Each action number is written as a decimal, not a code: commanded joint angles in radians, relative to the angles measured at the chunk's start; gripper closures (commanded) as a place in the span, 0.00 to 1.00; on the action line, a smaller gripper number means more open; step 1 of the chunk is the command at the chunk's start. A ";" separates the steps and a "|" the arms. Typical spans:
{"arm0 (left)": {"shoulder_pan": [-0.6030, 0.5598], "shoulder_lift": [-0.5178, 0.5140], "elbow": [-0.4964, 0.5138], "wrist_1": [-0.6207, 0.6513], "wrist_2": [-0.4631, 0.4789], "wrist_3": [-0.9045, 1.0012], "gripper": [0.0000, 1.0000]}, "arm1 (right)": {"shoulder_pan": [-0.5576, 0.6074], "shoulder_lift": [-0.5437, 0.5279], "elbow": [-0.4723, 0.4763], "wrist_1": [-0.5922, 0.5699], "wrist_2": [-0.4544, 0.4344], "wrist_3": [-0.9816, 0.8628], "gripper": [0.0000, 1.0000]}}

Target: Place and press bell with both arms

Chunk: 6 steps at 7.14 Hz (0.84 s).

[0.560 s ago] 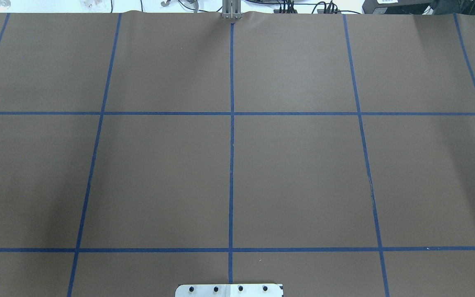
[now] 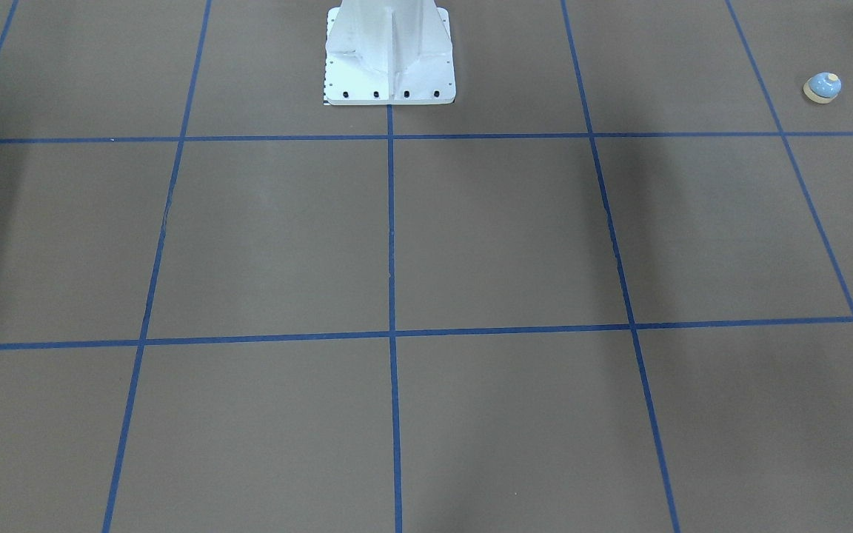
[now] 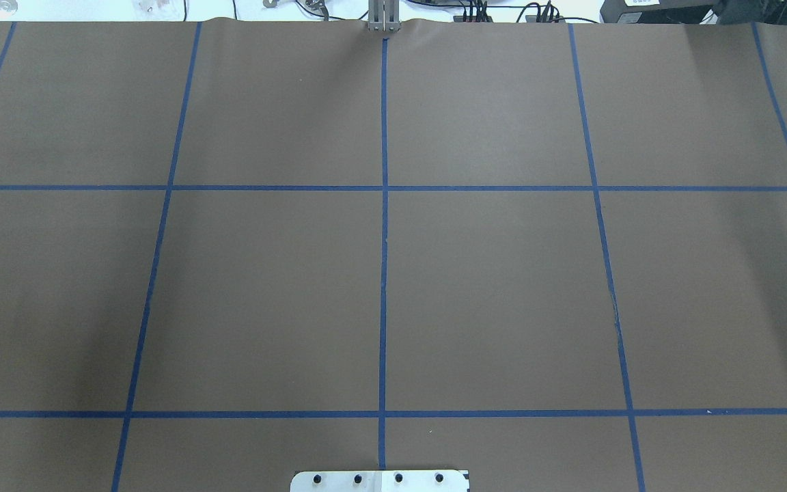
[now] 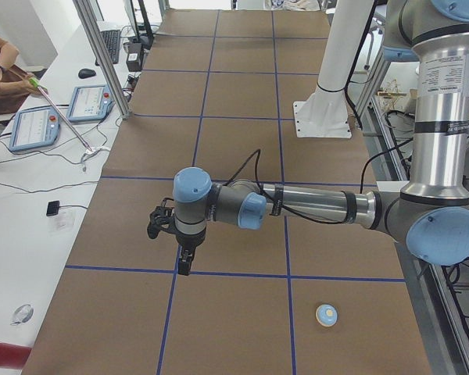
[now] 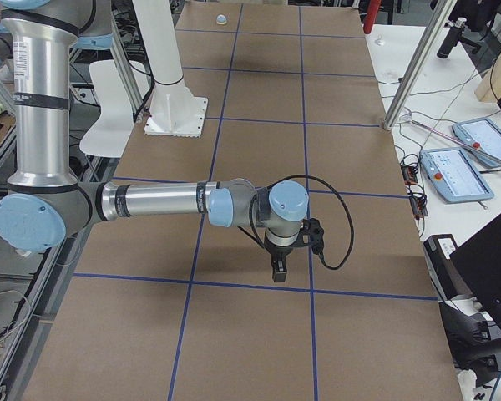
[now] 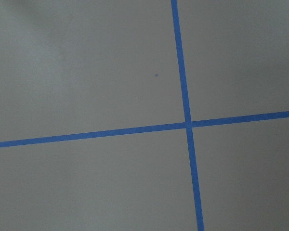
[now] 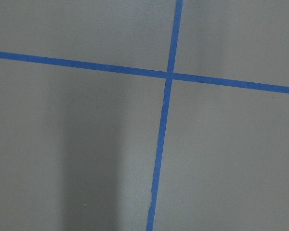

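The bell stands upright on the brown table cover near the table's end on my left. It also shows in the exterior left view and, far off, in the exterior right view. My left gripper points down above a blue tape crossing, well apart from the bell. My right gripper points down over a tape line near the table's other end. I cannot tell whether either is open or shut. Both wrist views show only tape and cover.
The white bolted pedestal stands at the robot's side of the table. Blue tape lines divide the cover into squares. Frame posts and teach pendants stand on the operators' bench, where a person's arm shows.
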 commanded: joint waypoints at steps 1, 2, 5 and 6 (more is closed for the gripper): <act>0.002 -0.012 -0.007 0.038 0.013 0.000 0.00 | 0.000 0.001 -0.001 0.000 0.001 0.000 0.00; 0.012 -0.029 -0.050 0.128 0.016 0.008 0.00 | 0.000 0.001 0.001 0.001 0.001 0.000 0.00; 0.069 -0.028 -0.325 0.465 0.204 0.000 0.00 | 0.000 0.006 0.001 0.001 -0.007 0.000 0.00; 0.102 -0.026 -0.401 0.551 0.266 -0.052 0.00 | 0.000 0.006 0.001 0.001 -0.011 0.000 0.00</act>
